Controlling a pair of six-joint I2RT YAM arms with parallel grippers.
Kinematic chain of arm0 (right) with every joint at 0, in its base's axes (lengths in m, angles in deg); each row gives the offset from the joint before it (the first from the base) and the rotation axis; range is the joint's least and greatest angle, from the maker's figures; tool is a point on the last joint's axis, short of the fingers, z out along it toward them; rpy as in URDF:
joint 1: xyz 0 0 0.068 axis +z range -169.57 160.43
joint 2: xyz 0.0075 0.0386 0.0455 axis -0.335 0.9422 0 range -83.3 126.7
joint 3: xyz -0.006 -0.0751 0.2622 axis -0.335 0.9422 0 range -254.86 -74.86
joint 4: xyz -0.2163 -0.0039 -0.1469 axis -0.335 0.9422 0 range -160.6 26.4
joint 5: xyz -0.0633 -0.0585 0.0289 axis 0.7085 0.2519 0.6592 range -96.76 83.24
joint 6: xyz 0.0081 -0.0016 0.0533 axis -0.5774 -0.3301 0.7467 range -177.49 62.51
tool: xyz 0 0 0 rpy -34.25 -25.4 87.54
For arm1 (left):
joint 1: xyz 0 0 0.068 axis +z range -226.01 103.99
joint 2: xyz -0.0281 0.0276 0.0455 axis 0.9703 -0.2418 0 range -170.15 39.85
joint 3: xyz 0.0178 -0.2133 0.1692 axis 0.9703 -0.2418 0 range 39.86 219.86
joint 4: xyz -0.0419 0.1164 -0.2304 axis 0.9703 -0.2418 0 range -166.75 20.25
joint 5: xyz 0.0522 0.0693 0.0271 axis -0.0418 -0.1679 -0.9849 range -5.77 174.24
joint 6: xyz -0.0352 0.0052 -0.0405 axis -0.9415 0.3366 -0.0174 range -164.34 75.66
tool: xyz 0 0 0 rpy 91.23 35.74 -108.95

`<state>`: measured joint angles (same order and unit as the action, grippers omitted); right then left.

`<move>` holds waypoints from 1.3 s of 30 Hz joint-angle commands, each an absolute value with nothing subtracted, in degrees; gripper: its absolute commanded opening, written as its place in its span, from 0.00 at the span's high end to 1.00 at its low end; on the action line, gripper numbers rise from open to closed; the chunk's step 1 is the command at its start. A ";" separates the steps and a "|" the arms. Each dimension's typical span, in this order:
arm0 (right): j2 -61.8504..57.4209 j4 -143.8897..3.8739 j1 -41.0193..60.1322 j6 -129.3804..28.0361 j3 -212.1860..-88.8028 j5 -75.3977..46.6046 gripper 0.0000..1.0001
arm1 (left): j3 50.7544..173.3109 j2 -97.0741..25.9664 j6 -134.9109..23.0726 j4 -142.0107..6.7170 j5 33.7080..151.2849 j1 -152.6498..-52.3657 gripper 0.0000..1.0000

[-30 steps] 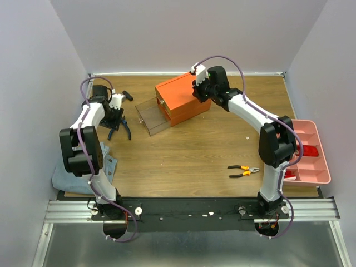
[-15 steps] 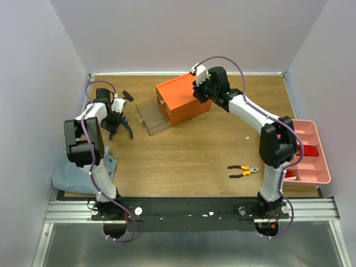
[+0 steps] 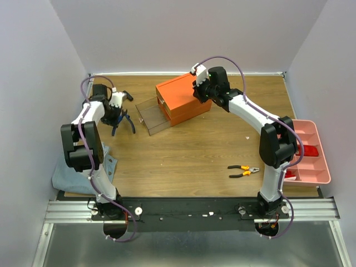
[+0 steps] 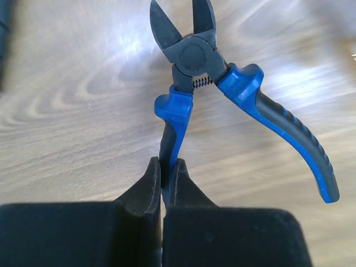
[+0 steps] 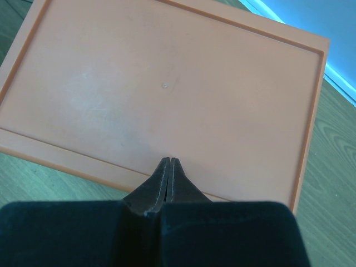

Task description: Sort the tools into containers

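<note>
Wood of the table (image 3: 189, 156) fills the top view. At its 10 o'clock the left gripper (image 3: 117, 113) is clamped on the blue-handled pliers (image 4: 192, 53). In the wrist view its fingers (image 4: 147, 186) pinch one grip, while the other grip splays toward 4 o'clock and the cutting tips stand parted toward 12. Whether the pliers touch the wood cannot be told.

At the table's 12 o'clock sits the orange box (image 3: 177, 92), with a clear drawer (image 3: 149, 118) pulled out on its 8 o'clock side. The right gripper (image 5: 168, 162) is pressed together with nothing between its fingers, its tips over the box's top near one edge.

Orange-handled pliers (image 3: 243, 171) lie at 5 o'clock. The pink tray (image 3: 323, 167) sits at the 4 o'clock edge, with red tools in its compartments. A grey-blue cloth (image 3: 65, 179) lies at 8 o'clock.
</note>
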<state>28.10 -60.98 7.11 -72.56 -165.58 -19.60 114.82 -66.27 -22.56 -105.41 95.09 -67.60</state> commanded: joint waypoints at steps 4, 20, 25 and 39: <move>30.26 -49.25 7.41 -72.52 -162.40 -18.88 0.99 | 126.43 -60.52 -31.94 -105.26 109.97 -69.15 1.00; 29.38 -49.42 7.41 -73.22 -161.26 -18.09 0.99 | 156.65 -79.67 -19.48 -129.92 111.04 -75.83 1.00; 29.56 -49.33 7.41 -73.22 -161.52 -18.27 0.99 | 165.62 -84.68 -14.02 -138.99 107.98 -78.38 1.00; 30.35 -48.98 7.41 -72.78 -162.49 -18.62 0.99 | 162.38 -84.07 -12.17 -143.14 102.34 -81.72 1.00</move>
<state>27.79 -61.89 7.11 -72.60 -164.81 -19.57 162.97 -84.92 -12.79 -141.23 104.33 -81.72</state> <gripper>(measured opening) 0.009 0.047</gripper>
